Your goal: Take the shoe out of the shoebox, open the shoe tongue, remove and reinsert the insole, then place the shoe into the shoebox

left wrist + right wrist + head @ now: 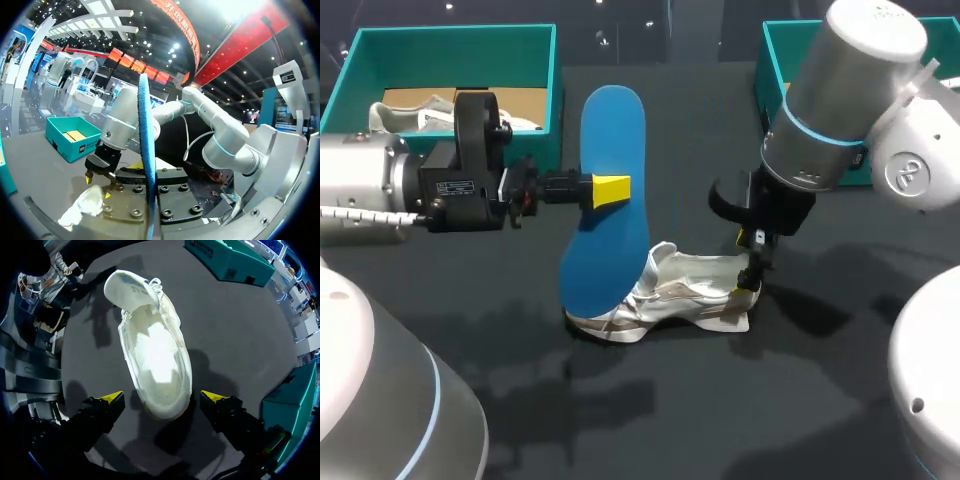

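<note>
A white shoe (660,295) stands upright on the dark table (840,380), its tongue (127,287) pulled back and its inside bare. The blue insole (610,200) is held upright above the shoe's toe end, with my left gripper (610,188) shut on its middle. In the left wrist view the insole (146,150) shows edge-on, with the shoe (82,210) below it. My right gripper (750,268) hangs over the shoe's heel. Its fingers stand open, and the shoe's (155,350) heel lies between the yellow fingertips (112,397) without touching them.
A teal shoebox (450,35) at the back left holds a second white shoe (405,115) and brown card. Another teal box (770,70) stands at the back right, behind my right arm. Bare table lies in front of the shoe.
</note>
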{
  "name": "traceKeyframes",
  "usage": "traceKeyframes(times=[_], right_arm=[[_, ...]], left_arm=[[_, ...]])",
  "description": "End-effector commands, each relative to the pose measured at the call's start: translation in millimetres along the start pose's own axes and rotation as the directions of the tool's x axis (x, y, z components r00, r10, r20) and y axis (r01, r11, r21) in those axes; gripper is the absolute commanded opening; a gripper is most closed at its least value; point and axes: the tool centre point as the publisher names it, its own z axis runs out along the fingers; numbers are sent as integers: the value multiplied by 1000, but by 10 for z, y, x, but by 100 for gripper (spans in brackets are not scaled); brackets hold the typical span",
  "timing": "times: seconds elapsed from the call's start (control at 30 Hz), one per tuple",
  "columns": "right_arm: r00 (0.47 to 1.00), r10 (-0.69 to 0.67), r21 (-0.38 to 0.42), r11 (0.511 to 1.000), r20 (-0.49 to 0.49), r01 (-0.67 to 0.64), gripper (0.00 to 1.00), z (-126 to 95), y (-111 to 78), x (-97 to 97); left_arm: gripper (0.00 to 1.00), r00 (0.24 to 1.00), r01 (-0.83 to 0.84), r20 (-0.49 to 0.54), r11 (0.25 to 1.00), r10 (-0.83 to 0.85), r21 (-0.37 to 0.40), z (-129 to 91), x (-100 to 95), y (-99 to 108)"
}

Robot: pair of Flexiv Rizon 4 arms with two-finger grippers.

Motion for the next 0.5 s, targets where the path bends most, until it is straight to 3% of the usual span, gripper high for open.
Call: traceKeyframes(times=[0.03,0.27,0.5], right_arm=[[1000,2,243,970,20,-7,100,27,51,16],[998,-11,239,971,64,-5,100,-65,169,7],[996,-52,266,963,76,30,100,-44,374,-132]], left_arm=[[0,1000,-1,1,1000,1,3,10,2,8],[0,1000,-1,1,1000,1,3,10,2,8],[0,1000,-1,1,1000,1,3,10,2,8]])
